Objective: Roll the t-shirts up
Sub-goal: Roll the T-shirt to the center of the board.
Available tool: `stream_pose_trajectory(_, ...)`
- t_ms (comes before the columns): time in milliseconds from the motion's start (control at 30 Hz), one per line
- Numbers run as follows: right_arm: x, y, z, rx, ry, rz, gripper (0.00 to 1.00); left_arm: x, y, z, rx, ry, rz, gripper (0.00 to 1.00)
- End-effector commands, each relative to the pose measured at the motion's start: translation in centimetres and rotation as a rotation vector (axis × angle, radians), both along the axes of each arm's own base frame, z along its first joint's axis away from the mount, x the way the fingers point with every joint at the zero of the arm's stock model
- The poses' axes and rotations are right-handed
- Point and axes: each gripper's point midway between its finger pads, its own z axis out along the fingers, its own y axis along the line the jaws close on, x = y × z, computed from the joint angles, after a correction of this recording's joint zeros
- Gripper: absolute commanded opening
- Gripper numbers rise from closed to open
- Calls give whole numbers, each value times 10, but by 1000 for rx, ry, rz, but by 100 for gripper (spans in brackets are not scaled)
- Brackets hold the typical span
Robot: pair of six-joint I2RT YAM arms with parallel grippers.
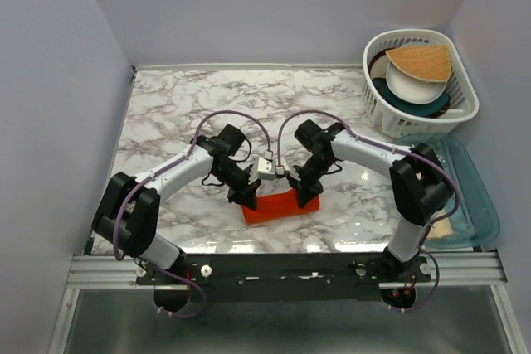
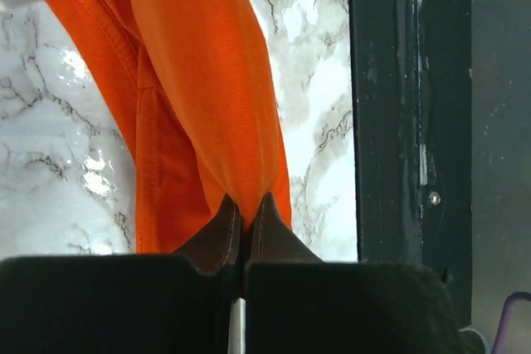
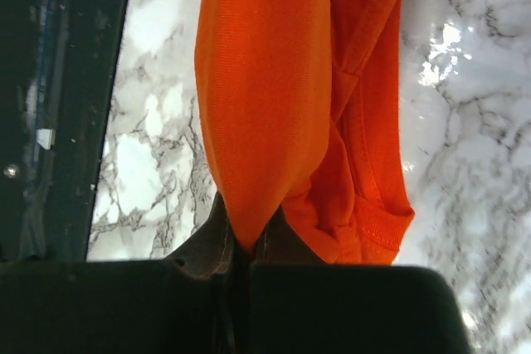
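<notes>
An orange-red t-shirt point(image 1: 278, 206) lies bunched into a short thick roll near the front of the marble table. My left gripper point(image 1: 247, 198) sits at the roll's left end. In the left wrist view that gripper point(image 2: 245, 209) is shut, pinching a fold of the t-shirt point(image 2: 207, 80). My right gripper point(image 1: 305, 198) is at the right end of the roll. Its own camera shows the right gripper point(image 3: 246, 234) shut on a fold of the t-shirt point(image 3: 265, 80), with a hemmed sleeve edge hanging to the right.
A white basket point(image 1: 465, 105) at the back right holds bowls and a tan fan-shaped piece point(image 1: 419, 60). A clear blue-tinted bin point(image 1: 473, 196) stands at the right edge. The black front rail point(image 1: 290, 267) runs close below the roll. Grey walls enclose the table.
</notes>
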Motion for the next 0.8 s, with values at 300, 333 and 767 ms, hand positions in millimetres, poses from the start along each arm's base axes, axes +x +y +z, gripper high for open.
stream_pose_trajectory(300,-6,-18,-19,-217,468,-30,1,14,37,-35,180,90,53,0)
stream_pose_trajectory(333,-4,-18,-18,-217,480,-29,1,15,39,-37,191,95,56,0)
stream_pose_trajectory(767,32,-14,-52,-353,556,-99,1,72,63,-14,255,-32,163,43)
